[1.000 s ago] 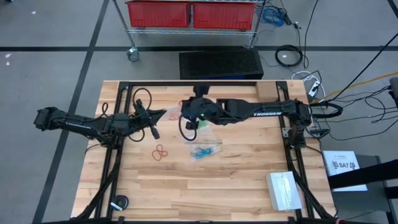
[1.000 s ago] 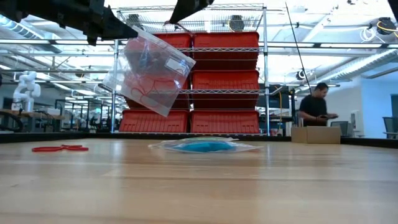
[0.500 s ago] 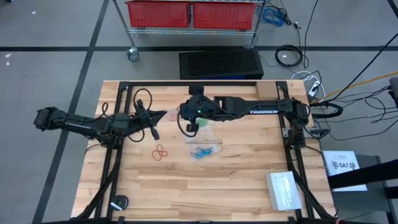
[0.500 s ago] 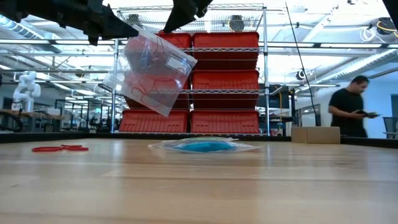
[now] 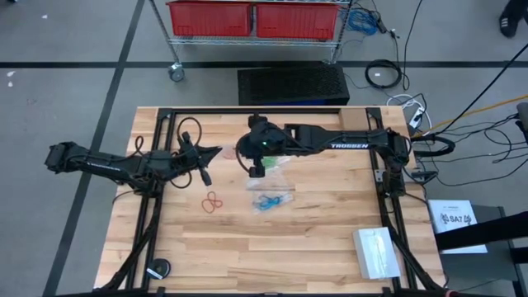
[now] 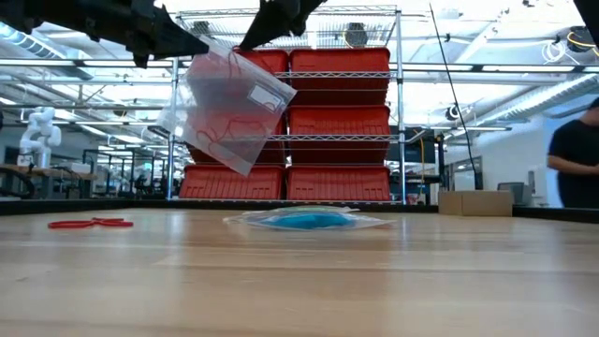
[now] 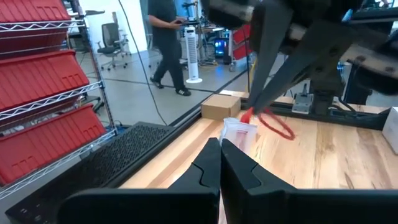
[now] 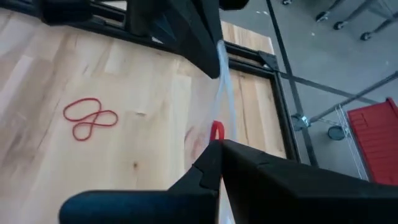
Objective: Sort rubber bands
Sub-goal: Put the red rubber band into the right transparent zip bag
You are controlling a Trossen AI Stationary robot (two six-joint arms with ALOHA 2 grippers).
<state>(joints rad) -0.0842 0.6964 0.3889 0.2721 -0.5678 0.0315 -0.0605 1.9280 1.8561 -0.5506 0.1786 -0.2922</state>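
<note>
Both pairs of jaws are pressed together, the right on a red rubber band and the left pinching an edge of a clear plastic bag (image 6: 227, 110), which hangs in the air above the table (image 5: 313, 239), tilted, with red rubber loops showing through its side.

Starting from the left: the left arm reaches in low across the table's left side, and the left gripper (image 5: 216, 151) grips the bag's edge at the far middle of the table. From its own wrist camera its dark fingers (image 7: 219, 163) sit tight together, with a strip of the bag and a red loop just past them.

A little nearer the front, on the wood, lie two linked red rubber bands (image 5: 213, 202), loose and apart from everything else. From table height they show as a thin red line (image 6: 91, 223) toward the left.

Just to their right lies a second clear bag (image 5: 271, 200), flat on the table, with a bunch of blue rubber bands (image 6: 304, 220) inside it. I can make out some green just beyond it.

Above that, the right gripper (image 5: 257, 169) points down at the held bag, closed on a red rubber band; the right arm stretches back across to the table's right side. Its wrist camera shows a red band (image 8: 216, 131) right at the closed fingertips.

At the front right corner rests a white box.

Behind the table, red bins (image 6: 339, 122) fill a wire rack, and a person (image 6: 578, 159) in a dark top stands at the far right.
</note>
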